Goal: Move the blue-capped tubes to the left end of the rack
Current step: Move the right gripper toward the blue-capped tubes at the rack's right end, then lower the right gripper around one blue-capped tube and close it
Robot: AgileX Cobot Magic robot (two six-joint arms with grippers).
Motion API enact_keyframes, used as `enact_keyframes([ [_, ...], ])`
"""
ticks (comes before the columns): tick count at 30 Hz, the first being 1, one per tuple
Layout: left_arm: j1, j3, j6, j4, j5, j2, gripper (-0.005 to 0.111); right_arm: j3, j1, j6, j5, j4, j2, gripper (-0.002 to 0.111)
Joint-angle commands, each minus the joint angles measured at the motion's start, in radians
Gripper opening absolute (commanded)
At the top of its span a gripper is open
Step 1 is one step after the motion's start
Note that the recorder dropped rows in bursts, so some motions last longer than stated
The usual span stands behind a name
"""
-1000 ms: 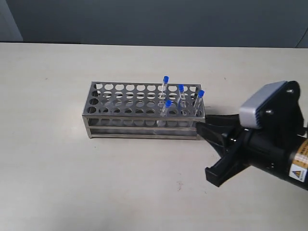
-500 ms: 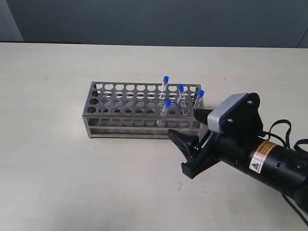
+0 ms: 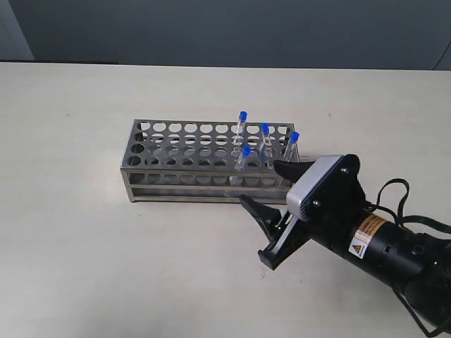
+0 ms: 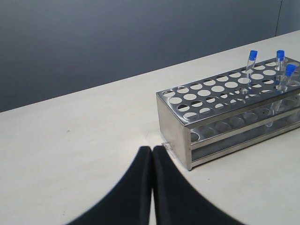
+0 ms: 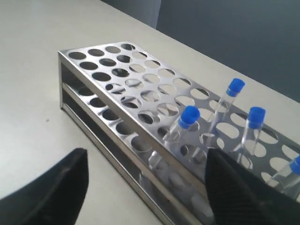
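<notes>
Now: right claw (image 3: 259, 182) spread wide, nothing held, low at the rack's front right corner, just beside it. Nearest tube (image 3: 244, 158) stands just beyond the fingertips, near upright with a slight lean; a grasp likely wants the claw lifted toward cap height. All four blue-capped tubes (image 3: 265, 135) sit in holes at the right end of the rack (image 3: 183, 173); left-end holes empty. Left claw (image 4: 152, 151) pressed shut, empty, over the worktop (image 3: 84, 239) off the rack's left end. Right arm nearer.
</notes>
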Motion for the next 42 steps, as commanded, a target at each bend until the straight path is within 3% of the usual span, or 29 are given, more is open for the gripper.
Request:
enact_keyframes([
  [1, -0.007, 0.001, -0.004, -0.001, -0.004, -0.004, 0.0, -0.025, 0.002, -0.025, -0.039, 0.036, 0.072, 0.054],
  [5, -0.007, 0.001, -0.004, -0.001, -0.004, -0.004, 0.0, -0.082, 0.002, -0.025, -0.039, 0.03, 0.102, 0.042],
  [25, -0.007, 0.001, -0.004, -0.001, -0.004, -0.004, 0.0, -0.241, 0.002, -0.044, -0.039, -0.011, 0.245, 0.042],
  [28, -0.007, 0.001, -0.004, -0.001, -0.004, -0.004, 0.0, -0.241, 0.002, -0.044, -0.039, -0.011, 0.245, 0.036],
  [35, -0.007, 0.001, -0.004, -0.001, -0.004, -0.004, 0.0, -0.241, 0.002, -0.044, -0.039, -0.011, 0.245, 0.005],
  [42, -0.007, 0.001, -0.004, -0.001, -0.004, -0.004, 0.0, -0.241, 0.002, -0.044, -0.039, 0.019, 0.245, 0.004],
])
